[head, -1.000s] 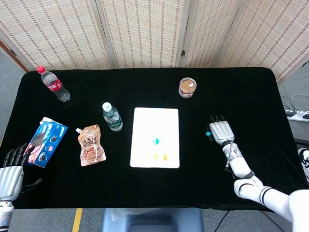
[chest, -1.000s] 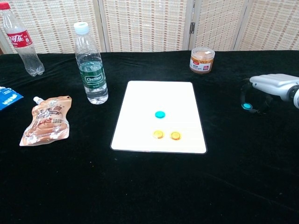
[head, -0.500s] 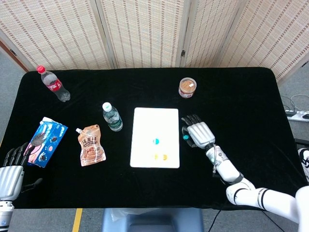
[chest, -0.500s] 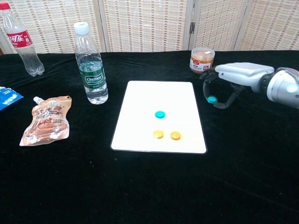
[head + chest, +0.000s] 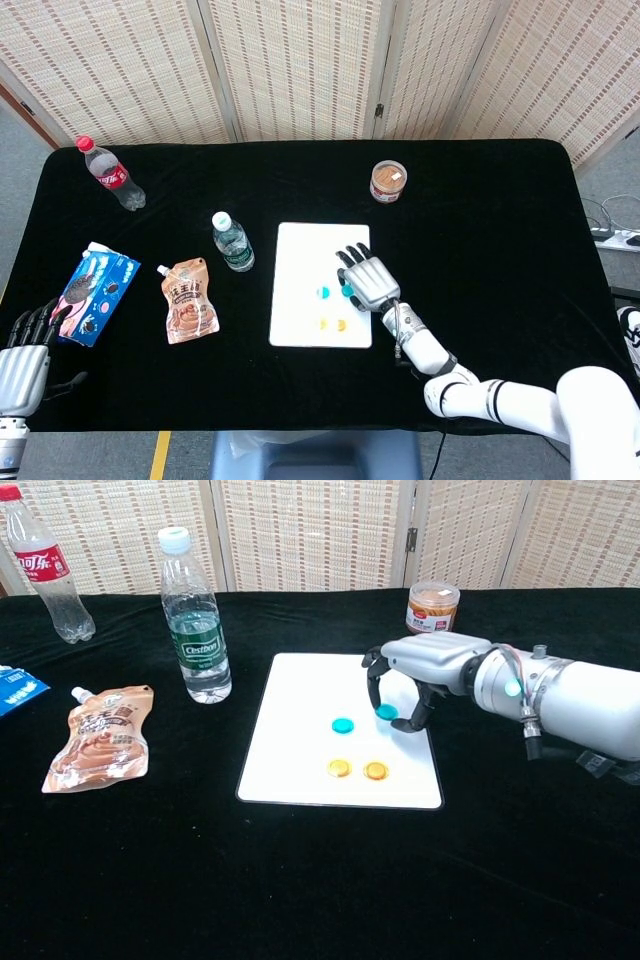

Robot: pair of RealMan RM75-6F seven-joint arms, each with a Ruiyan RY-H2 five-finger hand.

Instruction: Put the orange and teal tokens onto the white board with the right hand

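I am holding my right hand [image 5: 425, 670] over the right part of the white board [image 5: 300, 705], and I am pinching a teal token [image 5: 386, 712] between the thumb and a finger while the other fingers are stretched out clear of it. In the chest view the token is hanging a little above the board surface, I think, but the angle is not showing clearly whether it is already touching.

On the board one more teal token [image 5: 343, 724] is lying near the middle, just beside the one I am carrying, and two orange tokens [image 5: 340, 768] are lying side by side nearer to the front edge. So I judge that most of the task is already done, and that the step in hand is placing this token.

The next move is calling for a short lowering until the token is resting flat on the board, then a gentle opening of the fingers, so that it is not rolling or pushing the neighbour token. I should be lifting straight up after that.

My left hand [image 5: 22, 360] is hovering over the near left corner of the table, with the fingers apart and nothing in it.
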